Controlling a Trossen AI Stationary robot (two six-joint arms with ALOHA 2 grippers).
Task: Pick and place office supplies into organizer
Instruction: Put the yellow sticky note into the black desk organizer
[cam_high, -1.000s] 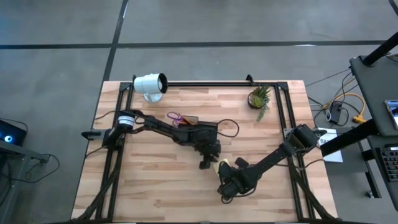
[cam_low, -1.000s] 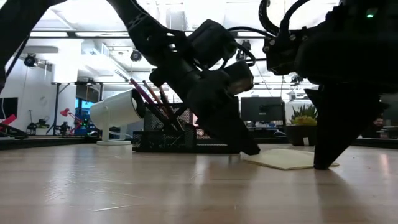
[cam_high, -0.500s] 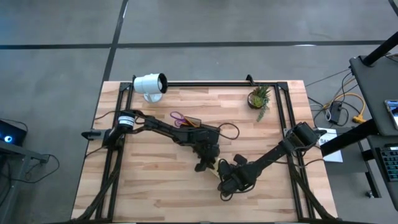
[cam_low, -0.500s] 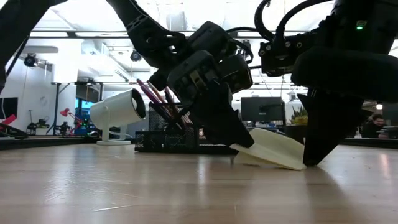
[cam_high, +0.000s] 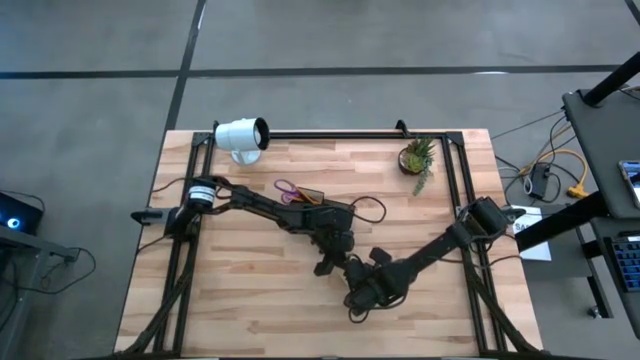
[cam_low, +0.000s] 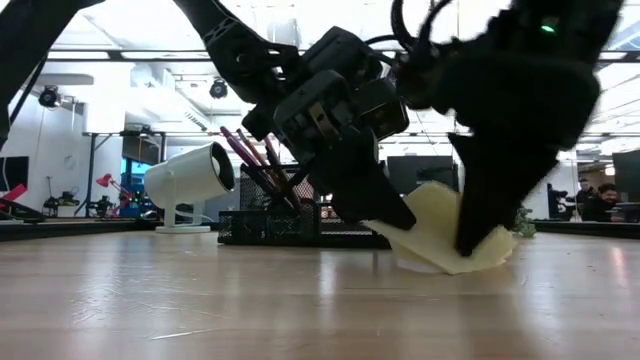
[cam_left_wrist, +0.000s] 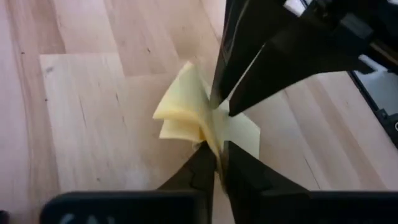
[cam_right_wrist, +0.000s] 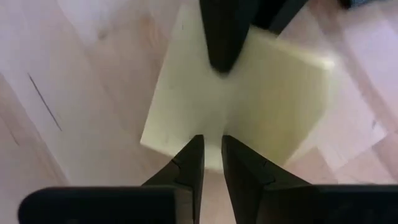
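Looking down from the high view, we found both arms meeting near the middle of the wooden table (cam_high: 230, 290). The left gripper (cam_high: 327, 262) reached in from the organizer's side, and the right gripper (cam_high: 357, 297) came from the opposite edge, the two nearly touching.

Between them sat the yellow sticky-note pad (cam_low: 445, 235). In the low view we saw it tilted up on one edge, its lower corner on the wood and the rest lifted. The left gripper (cam_low: 385, 215) pressed against its near face while the right gripper (cam_low: 475, 240) came down on its other side.

In the left wrist view, the pad (cam_left_wrist: 193, 118) fanned open, its sheets splaying apart. The left gripper (cam_left_wrist: 217, 162) had its fingers drawn narrow, pinching the pad's edge, with the other arm's fingers bearing on the pad from beyond. In the right wrist view, the right gripper (cam_right_wrist: 211, 155) also held its fingers nearly together over the pad's (cam_right_wrist: 249, 106) near edge, and we could not tell for certain whether a sheet lay between them.

Behind the arms stood the black organizer (cam_low: 265, 225), with pens (cam_low: 245, 160) leaning upright in its taller section. Purple-handled scissors (cam_high: 284, 188) leaned in the organizer (cam_high: 305, 196) with the pens. A white cylindrical lamp (cam_high: 241, 135) and a small potted plant (cam_high: 417, 157) stood along the far edge.
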